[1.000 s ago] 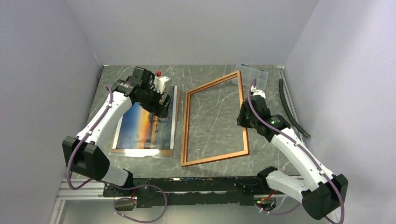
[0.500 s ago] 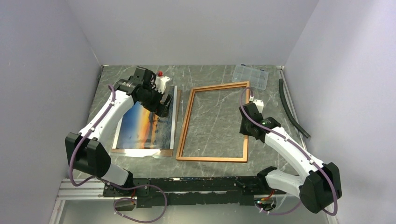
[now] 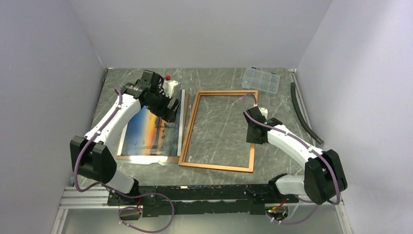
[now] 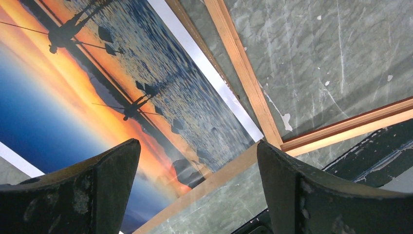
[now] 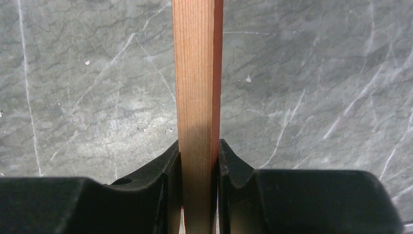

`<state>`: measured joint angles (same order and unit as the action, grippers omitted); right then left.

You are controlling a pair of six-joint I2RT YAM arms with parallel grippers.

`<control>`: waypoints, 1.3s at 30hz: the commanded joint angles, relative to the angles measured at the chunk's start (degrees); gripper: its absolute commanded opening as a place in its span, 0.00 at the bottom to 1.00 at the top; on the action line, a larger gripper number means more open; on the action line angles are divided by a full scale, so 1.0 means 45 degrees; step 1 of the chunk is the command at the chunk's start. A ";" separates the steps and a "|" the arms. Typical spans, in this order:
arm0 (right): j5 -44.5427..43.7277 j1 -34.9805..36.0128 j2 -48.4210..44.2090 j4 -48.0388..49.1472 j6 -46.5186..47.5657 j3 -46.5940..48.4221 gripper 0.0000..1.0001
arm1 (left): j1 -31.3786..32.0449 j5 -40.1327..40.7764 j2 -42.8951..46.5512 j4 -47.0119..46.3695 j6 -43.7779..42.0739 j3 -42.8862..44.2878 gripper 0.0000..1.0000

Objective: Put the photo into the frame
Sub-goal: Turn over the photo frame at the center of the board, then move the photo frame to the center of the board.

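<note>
Right pincer (image 5: pixel 198 152) clamped on the right rail of the thin reddish-orange wooden picture frame (image 5: pixel 197 73). Frame is held up at its right side over the grey marble tabletop (image 3: pixel 221 126), nothing inside it but marble. Glossy orange-sunset photo (image 3: pixel 148 129) sits face up on a plain brown backing board (image 3: pixel 146 158), just left of the frame. Left pincer (image 4: pixel 195 151) jaws apart, holding nothing, above the photo's right edge.

White arms (image 3: pixel 109 124), black joints (image 3: pixel 92 163), purple cables (image 3: pixel 74 168).
</note>
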<state>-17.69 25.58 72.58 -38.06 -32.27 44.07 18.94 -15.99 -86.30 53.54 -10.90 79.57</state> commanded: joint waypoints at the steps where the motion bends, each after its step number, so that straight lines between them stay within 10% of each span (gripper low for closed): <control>1: 0.0875 0.0008 0.0369 -0.0188 -0.0066 0.0315 0.30 | -0.0023 0.0172 0.0253 -0.0452 -0.0293 -0.0089 0.95; 18: 0.0808 0.1027 0.0679 0.0038 -0.1118 0.1426 0.68 | -0.0965 -0.0730 0.0411 0.0285 0.0525 0.1512 0.95; 39: 0.3094 0.4888 0.9798 0.2684 -0.1566 0.9823 0.78 | -0.6335 -0.0093 0.1561 0.1515 -0.0427 -0.0434 0.95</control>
<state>-5.93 47.44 115.63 -28.51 -39.22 85.14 -8.62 -17.87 -81.54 59.22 -10.50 78.52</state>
